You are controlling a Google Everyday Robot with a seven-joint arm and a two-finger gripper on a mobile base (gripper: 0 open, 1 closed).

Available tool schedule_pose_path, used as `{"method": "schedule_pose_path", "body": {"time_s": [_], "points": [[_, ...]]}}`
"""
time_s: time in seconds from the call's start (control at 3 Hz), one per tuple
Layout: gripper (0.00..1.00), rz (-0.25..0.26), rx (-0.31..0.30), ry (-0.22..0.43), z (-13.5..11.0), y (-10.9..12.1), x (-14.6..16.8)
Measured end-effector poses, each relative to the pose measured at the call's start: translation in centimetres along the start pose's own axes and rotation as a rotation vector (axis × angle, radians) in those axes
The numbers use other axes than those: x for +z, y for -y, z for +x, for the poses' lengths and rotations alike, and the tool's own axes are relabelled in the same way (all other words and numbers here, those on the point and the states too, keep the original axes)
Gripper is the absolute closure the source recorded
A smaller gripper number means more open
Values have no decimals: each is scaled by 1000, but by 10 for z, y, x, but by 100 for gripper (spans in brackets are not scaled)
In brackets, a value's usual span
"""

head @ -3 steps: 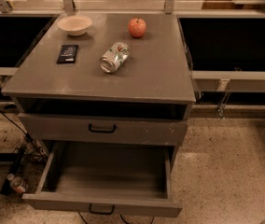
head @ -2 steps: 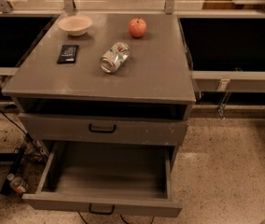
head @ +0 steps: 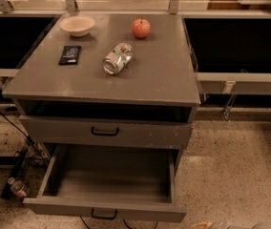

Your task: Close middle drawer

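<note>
Here, in the single camera view, a grey metal cabinet [head: 164, 80] is seen from above and in front, on a speckled floor. The middle drawer [head: 111, 182] is pulled well out toward the near edge of the scene, so its bare flat floor and both side walls are exposed. Its low front panel runs left to right across the bottom of the view, with a small black bar handle [head: 103, 214] at its centre. Directly above and farther back sits the upper drawer [head: 145, 133], taller-fronted with a larger black handle, with a dark gap between it and the cabinet top. On the top lie a pale bowl [head: 77, 25] at the far left, a red apple [head: 141, 28] at the far middle, a small black packet [head: 70, 54] and a crushed can [head: 117, 58] on its side. A small bottle [head: 18, 189] lies on the floor to the left of the open drawer. The gripper is not in view, so whether its fingers are wide or narrow cannot be told; a pale sliver at the bottom right edge may belong to the robot, but that is unclear. Judging from the viewpoint, the drawer lies ahead and below. Closing it calls for a push on the front panel, from near to far, square to the panel's left-right length.
</note>
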State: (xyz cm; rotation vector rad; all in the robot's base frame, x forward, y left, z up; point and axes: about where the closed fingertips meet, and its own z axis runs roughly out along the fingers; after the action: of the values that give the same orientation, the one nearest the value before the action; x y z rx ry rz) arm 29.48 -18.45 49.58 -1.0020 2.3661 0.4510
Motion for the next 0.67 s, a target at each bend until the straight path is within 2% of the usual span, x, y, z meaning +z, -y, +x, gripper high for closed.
{"method": "schedule_pose_path", "body": {"time_s": [0.33,0.67], "points": [[100,-1,7,13,3,0,3],[100,47,68,32,12,26,47]]}}
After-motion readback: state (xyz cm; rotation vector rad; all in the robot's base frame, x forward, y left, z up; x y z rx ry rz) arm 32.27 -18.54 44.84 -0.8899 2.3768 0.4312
